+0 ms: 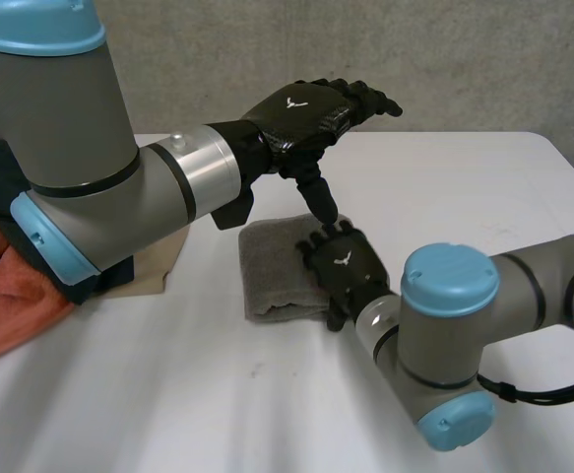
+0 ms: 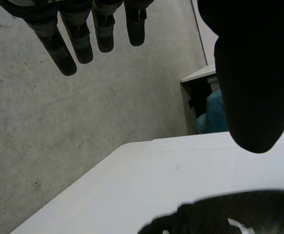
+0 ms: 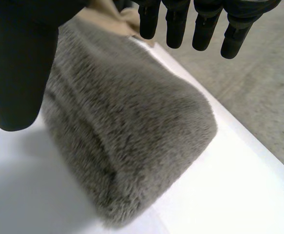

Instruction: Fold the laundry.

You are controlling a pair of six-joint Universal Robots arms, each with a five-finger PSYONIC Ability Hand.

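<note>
A folded grey fluffy towel (image 1: 272, 264) lies on the white table (image 1: 168, 394). My right hand (image 1: 343, 266) is at the towel's right edge, open, fingers straight and pointing across it. In the right wrist view the towel (image 3: 132, 141) lies under the palm, with the straight fingers (image 3: 202, 29) held above it and the thumb (image 3: 20, 63) beside it. My left hand (image 1: 306, 110) hangs open above the table behind the towel, thumb pointing down toward the right hand. In the left wrist view its fingers (image 2: 78, 41) are straight, with the back of the right hand (image 2: 239, 217) below them.
A beige cloth (image 1: 154, 268) lies under my left forearm, left of the towel, and shows beyond it in the right wrist view (image 3: 107, 19). An orange-red cloth (image 1: 11, 296) lies at the table's left edge. A concrete floor shows behind the table.
</note>
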